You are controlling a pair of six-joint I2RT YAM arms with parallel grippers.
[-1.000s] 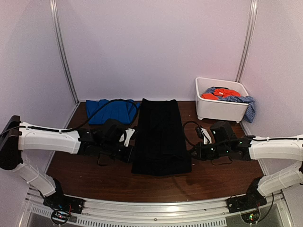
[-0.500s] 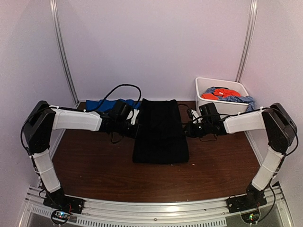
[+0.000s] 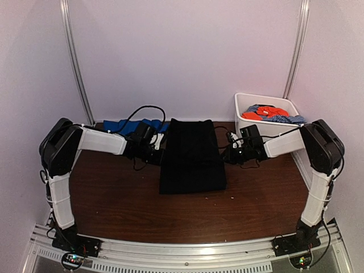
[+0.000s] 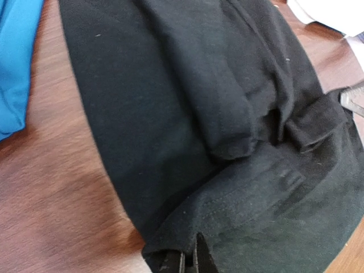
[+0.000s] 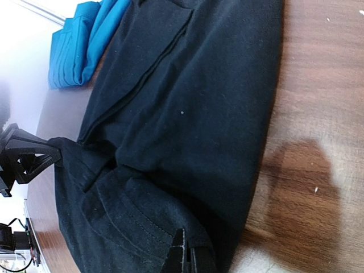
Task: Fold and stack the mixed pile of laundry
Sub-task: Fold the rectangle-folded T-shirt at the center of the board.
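Observation:
The black garment (image 3: 192, 156) lies flat in the middle of the table, partly doubled over on itself. My left gripper (image 3: 161, 149) is shut on its left edge; in the left wrist view the fingertips (image 4: 190, 259) pinch a stitched hem of the black garment (image 4: 187, 114). My right gripper (image 3: 226, 153) is shut on the right edge, its tips (image 5: 185, 256) clamping a hemmed fold of black cloth (image 5: 187, 102). A folded royal-blue garment (image 3: 122, 125) rests at the back left. Orange-red cloth (image 3: 265, 112) and blue-white speckled cloth (image 3: 289, 119) sit in the tub.
The white plastic tub (image 3: 263, 132) stands at the back right against the wall. Brown wooden tabletop (image 3: 114, 199) shows in front of the black garment. White walls close the back and both sides. Black cables loop over the blue garment (image 4: 14, 57).
Both arms swung away from the near edge toward the back, dragging the black garment's side edges along. The garment now looks shorter front to back.

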